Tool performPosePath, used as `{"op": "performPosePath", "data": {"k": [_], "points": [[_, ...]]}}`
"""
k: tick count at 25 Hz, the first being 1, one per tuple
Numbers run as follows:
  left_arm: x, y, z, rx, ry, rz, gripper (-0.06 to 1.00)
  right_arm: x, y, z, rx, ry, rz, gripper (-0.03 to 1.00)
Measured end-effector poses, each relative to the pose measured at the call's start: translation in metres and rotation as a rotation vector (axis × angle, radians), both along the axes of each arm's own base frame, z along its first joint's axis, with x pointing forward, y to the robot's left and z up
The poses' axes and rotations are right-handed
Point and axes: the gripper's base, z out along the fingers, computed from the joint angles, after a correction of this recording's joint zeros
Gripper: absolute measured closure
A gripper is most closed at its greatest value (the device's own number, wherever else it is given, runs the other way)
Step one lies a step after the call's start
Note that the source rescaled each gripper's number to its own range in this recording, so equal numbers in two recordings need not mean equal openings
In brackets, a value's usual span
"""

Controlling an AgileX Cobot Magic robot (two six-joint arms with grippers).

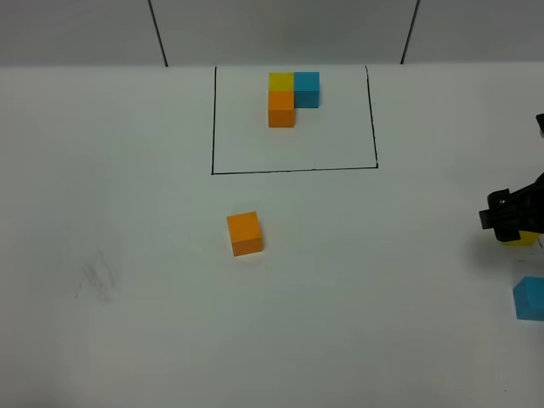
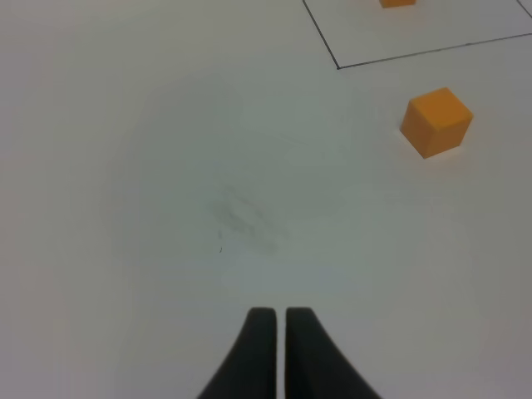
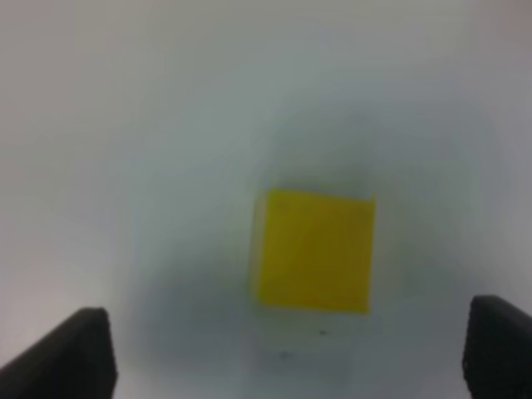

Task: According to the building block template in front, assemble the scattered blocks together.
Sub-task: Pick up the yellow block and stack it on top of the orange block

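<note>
The template [image 1: 290,96] is a joined L of yellow, blue and orange cubes inside a thin black drawn rectangle at the back. The loose orange cube [image 1: 245,233] lies in the middle of the table and shows in the left wrist view [image 2: 436,121]. The loose light blue cube [image 1: 530,297] lies at the right edge. The loose yellow cube [image 3: 314,249] lies under my right gripper [image 1: 512,223], mostly hidden by it in the high view. The right gripper [image 3: 291,349] is open, fingers wide on either side above the cube. My left gripper [image 2: 274,320] is shut and empty over bare table.
The white table [image 1: 127,212] has a faint grey smudge [image 1: 98,276] at the left, also showing ahead of the left gripper [image 2: 241,218]. The black rectangle line [image 2: 416,54] runs past the orange cube.
</note>
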Motion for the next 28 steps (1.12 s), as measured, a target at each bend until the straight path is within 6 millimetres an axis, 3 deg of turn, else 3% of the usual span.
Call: {"op": "performPosePath", "data": {"k": [14, 20, 28], "points": [[0.000, 0.000, 0.000, 0.000, 0.000, 0.000, 0.94, 0.027, -0.001, -0.027, -0.050, 0.056, 0.019, 0.12], [0.000, 0.000, 0.000, 0.000, 0.000, 0.000, 0.94, 0.028, -0.013, -0.040, -0.054, 0.103, -0.020, 0.12], [0.000, 0.000, 0.000, 0.001, 0.000, 0.001, 0.94, 0.033, -0.014, -0.059, -0.029, 0.120, -0.014, 0.12]]}}
